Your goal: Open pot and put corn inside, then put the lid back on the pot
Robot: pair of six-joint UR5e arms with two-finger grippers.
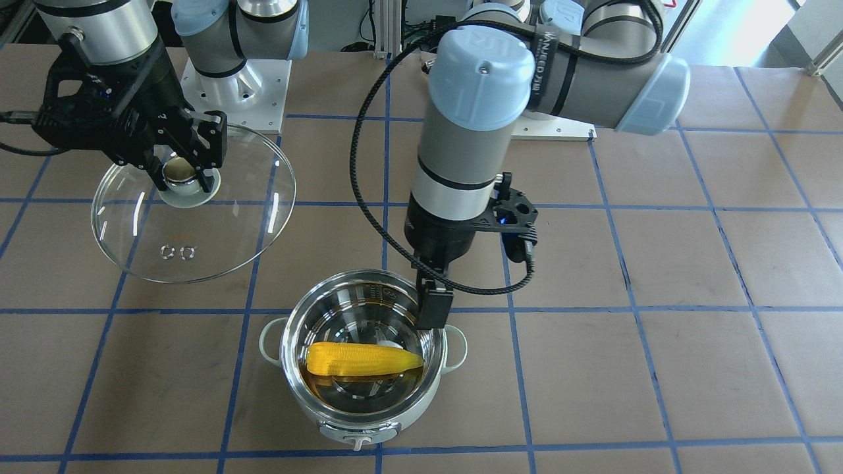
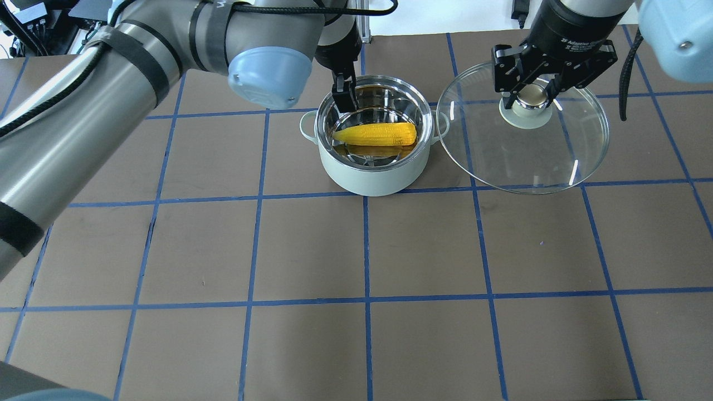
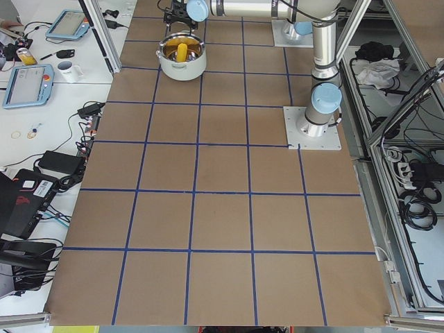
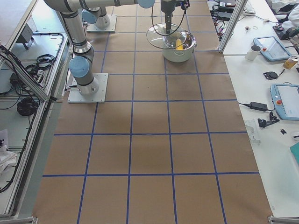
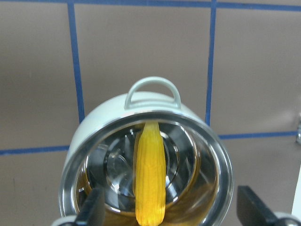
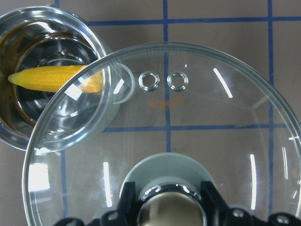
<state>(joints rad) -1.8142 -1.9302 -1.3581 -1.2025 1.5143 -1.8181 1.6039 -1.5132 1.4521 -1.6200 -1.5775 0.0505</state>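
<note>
The mint-green pot stands open on the table, and it also shows in the overhead view. The yellow corn lies across its steel bottom, and also shows in the overhead view and the left wrist view. My left gripper hangs over the pot's rim, open and empty, its fingers wide apart above the corn. My right gripper is shut on the knob of the glass lid. It holds the lid raised beside the pot, and the lid's edge overlaps the pot's side handle in the right wrist view.
The table is brown paper marked with a blue tape grid. The arm bases stand at the robot's side. Tablets and a mug lie on a side bench beyond the table edge.
</note>
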